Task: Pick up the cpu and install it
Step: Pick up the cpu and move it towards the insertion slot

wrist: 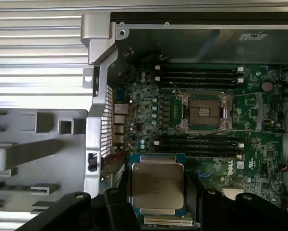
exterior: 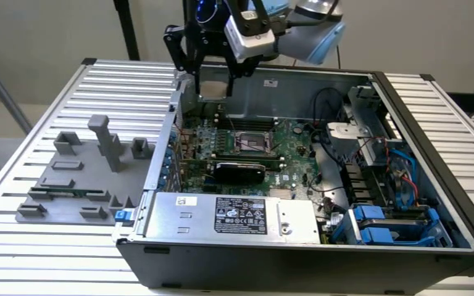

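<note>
The gripper (exterior: 213, 86) grips the cpu (wrist: 157, 187) by opposite edges, raised well apart from the motherboard socket (wrist: 205, 113). The chip is light, stiff and probably fragile underneath, so edge holds suit it.

1. Case (exterior: 303, 271) is open on top; motherboard (exterior: 291, 145) is reachable from above.
2. Socket (exterior: 252, 143) sits open near the board's middle, with free air over it.
3. Black module (exterior: 237, 171) stands just beside the socket, toward the case's near edge.
4. Power supply (exterior: 229, 214) fills the near edge. Blue drive cage (exterior: 389, 225) blocks the near corner on the exterior view's right.
5. Cables (exterior: 329, 102) loop beside the board on that same side.
6. Gripper (exterior: 214, 94), clamped on the cpu (exterior: 212, 88), hangs above the case's far corner, just inside the perforated side wall (exterior: 170, 132).
7. Fixture blocks (exterior: 81, 179) with a tall post (exterior: 105, 142) stand on the table (exterior: 434, 123) outside that wall.
</note>
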Controlling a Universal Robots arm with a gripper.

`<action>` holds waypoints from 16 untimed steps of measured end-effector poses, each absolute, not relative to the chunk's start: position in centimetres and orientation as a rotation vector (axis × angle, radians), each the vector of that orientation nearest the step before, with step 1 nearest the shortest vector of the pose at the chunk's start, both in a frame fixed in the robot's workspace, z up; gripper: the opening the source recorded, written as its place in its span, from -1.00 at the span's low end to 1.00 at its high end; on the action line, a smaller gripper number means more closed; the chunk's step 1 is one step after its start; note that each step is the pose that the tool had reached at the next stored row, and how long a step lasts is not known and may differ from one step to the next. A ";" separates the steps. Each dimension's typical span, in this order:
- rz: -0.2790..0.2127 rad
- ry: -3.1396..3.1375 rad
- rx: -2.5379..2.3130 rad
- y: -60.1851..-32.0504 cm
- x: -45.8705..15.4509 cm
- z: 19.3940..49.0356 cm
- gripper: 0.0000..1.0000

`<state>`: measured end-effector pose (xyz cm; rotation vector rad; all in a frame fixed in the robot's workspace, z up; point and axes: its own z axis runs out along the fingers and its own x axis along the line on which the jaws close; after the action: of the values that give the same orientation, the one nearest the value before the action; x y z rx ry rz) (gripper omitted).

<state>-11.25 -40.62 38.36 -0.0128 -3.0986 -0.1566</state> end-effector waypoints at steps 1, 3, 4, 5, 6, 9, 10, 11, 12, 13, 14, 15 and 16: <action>-0.156 -3.098 -0.013 -40.5 -10.8 38.2 0.08; -0.156 -3.098 -0.013 -40.3 -9.9 37.8 0.08; -0.156 -3.098 -0.013 -40.2 -9.4 37.6 0.08; -0.156 -3.098 -0.013 -40.0 -9.0 37.5 0.08; -0.156 -3.098 -0.013 -39.9 -8.5 37.3 0.08; -0.156 -3.098 -0.013 -39.2 -7.2 36.7 0.08; -0.157 -3.098 -0.013 -38.9 -6.7 36.5 0.08; -0.156 -3.098 -0.013 -38.6 -6.3 36.4 0.08; -0.157 -3.098 -0.013 -38.3 -5.9 36.2 0.08; -0.156 -3.098 -0.013 -38.0 -5.6 36.0 0.08; -0.156 -3.098 -0.013 -37.7 -5.3 35.8 0.08; -0.156 -3.098 -0.013 -37.4 -5.0 35.6 0.08; -0.156 -3.098 -0.013 -37.1 -4.8 35.5 0.08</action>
<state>-4.75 -37.09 35.46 -0.0126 -3.0981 -0.1564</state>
